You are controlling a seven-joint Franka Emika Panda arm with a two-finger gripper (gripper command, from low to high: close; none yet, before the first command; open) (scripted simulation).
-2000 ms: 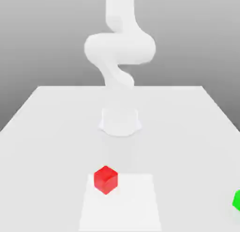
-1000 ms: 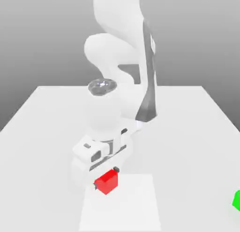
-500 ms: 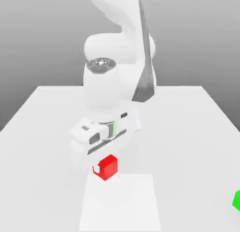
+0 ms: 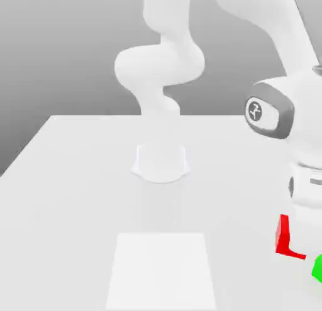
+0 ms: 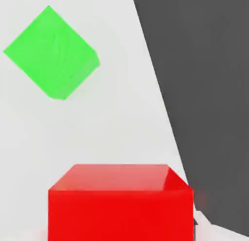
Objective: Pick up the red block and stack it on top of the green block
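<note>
My gripper (image 4: 304,235) is shut on the red block (image 4: 283,235), at the far edge of the exterior view's right. The white hand covers most of the cube, leaving a red strip along its side and bottom. The block hangs a little above the table. The green block (image 4: 317,269) rests on the table just below it and further to the exterior view's right, cut off by the frame edge. In the hand view the red block (image 5: 120,203) sits close in front, and the green block (image 5: 50,52) lies on the white table beyond it, apart from it.
The arm's round base (image 4: 161,162) stands mid-table at the back. A lighter square patch (image 4: 162,269) marks the table's near middle. In the hand view the table edge runs close by the green block, with dark floor (image 5: 204,89) beyond it.
The arm has swung from the table's middle to the exterior view's right, carrying the red block off the light patch and over beside the green block.
</note>
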